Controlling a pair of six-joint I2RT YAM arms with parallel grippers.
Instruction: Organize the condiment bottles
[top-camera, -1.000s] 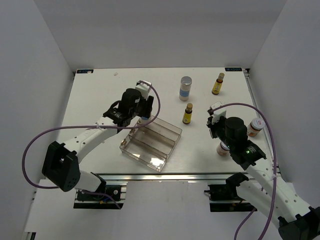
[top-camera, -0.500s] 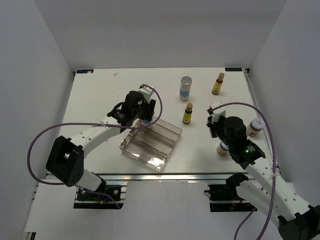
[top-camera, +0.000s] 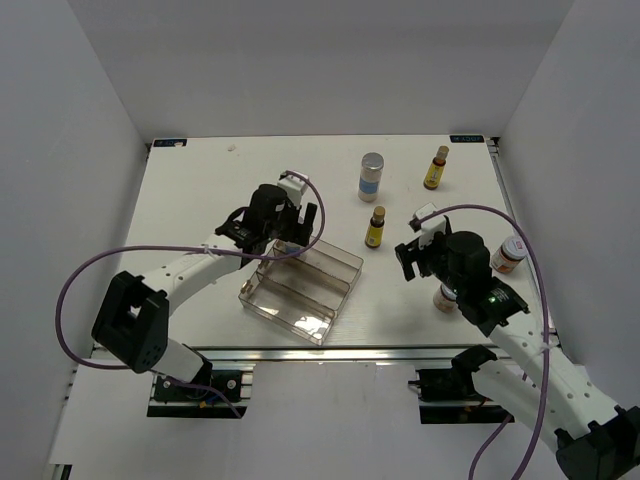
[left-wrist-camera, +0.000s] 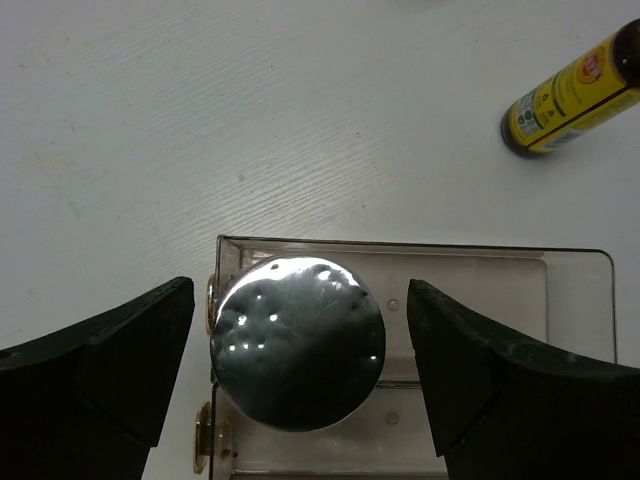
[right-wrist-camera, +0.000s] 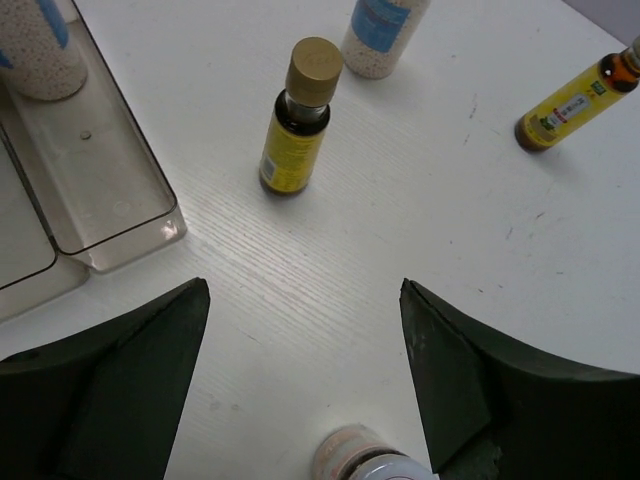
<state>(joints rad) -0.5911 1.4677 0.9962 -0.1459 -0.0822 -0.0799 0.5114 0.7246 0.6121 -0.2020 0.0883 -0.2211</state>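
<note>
Left claw (left-wrist-camera: 300, 292) is standing open in the left wrist view, its fingers (left-wrist-camera: 110, 370) flanking the silver cap of a shaker (left-wrist-camera: 297, 342) with a gap on each side and touching neither. That shaker is sitting upright in a corner of the tray (left-wrist-camera: 470, 250). By my reading this is the one bottle stowed so far, and the claw is no longer carrying it. Right claw (right-wrist-camera: 305, 290) is also gaping wide in the right wrist view, holding nothing. The near yellow bottle (right-wrist-camera: 300, 115) is standing ahead of it, roughly in line with the gap but well clear of the fingertips. A second shaker (right-wrist-camera: 385, 30) and the far yellow bottle (right-wrist-camera: 575, 100) are standing further out. The near jar (right-wrist-camera: 365, 465) is showing at the bottom edge, just under the claw. In the top view the left claw is covering the tray's far left corner and hiding most of the stowed shaker. The far jar (top-camera: 510, 255) is waiting near the table's (top-camera: 200, 190) right edge. One of six is looking done. Five are standing loose right of the tray, and the right claw is sitting nearest the yellow bottle and the jars.
</note>
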